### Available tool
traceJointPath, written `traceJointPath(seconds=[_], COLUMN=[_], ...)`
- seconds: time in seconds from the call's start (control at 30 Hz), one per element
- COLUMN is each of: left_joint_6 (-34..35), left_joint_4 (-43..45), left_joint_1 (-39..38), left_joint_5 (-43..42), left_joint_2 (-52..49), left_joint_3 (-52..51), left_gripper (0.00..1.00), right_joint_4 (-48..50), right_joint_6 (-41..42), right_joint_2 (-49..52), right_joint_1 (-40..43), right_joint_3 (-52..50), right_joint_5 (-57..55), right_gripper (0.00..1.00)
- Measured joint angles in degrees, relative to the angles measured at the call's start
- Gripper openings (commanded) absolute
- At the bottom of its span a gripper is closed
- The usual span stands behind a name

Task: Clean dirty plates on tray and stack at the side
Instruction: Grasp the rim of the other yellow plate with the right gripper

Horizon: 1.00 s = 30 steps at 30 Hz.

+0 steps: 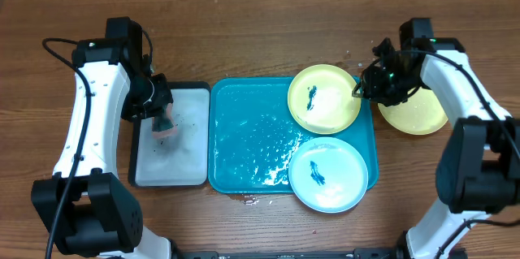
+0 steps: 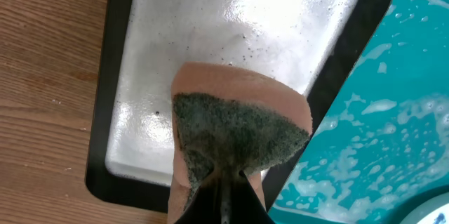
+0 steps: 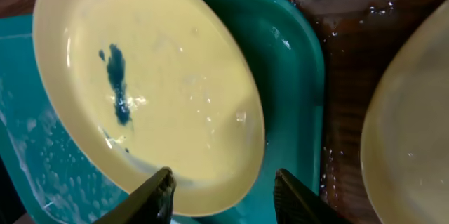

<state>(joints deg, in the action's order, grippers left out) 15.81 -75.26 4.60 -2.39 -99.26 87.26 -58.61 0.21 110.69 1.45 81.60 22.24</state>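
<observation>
While sponge [image 2: 238, 129] is held clamped in left gripper [image 1: 158, 115] at left, smeared yellow plate [image 1: 323, 98] is straddled at right rim by spread right gripper [image 3: 224, 194], nearer arm.

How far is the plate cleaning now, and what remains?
Done: a clean-looking yellow plate lies on the tabletop, right of the tray. In hand: the right gripper is open around the rim of the smeared yellow plate; the left gripper holds the sponge. Left: that plate and the smeared blue plate.
</observation>
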Motion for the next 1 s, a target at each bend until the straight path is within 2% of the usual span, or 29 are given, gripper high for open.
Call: traceJointPath(seconds=[0.13,0.2,0.33,0.47,0.83,1.0], left_joint_6=[-0.42,-0.61,-0.85,-0.98,-1.44,-2.10], left_joint_4=[-0.02,-0.02,-0.22,-0.20,0.28,4.79], left_joint_1=[0.00,0.00,0.00,0.00,0.00,0.00], left_joint_5=[0.00,0.00,0.00,-0.02,0.24,3.39], left_joint_2=[0.00,0.00,0.00,0.00,0.00,0.00], left_joint_3=[0.00,0.00,0.00,0.00,-0.02,-2.86], left_gripper=[0.04,0.04,0.04,0.04,0.04,0.04], right_joint_4=[1.29,2.05,2.78,3.06,2.99,1.16], right_joint_6=[0.26,0.70,1.09,1.77,3.45,4.33], right_joint_2=[2.58,4.04,7.52,9.33,9.31,9.16], right_joint_1=[-0.04,-0.04,-0.11,-0.52,-6.12,-10.99], right_joint_3=[0.00,0.00,0.00,-0.02,-0.02,-0.02], right_joint_5=[0.00,0.02,-0.02,0.66,1.55,1.29], right_gripper=[0.46,0.41,0.16,0.04,0.04,0.04])
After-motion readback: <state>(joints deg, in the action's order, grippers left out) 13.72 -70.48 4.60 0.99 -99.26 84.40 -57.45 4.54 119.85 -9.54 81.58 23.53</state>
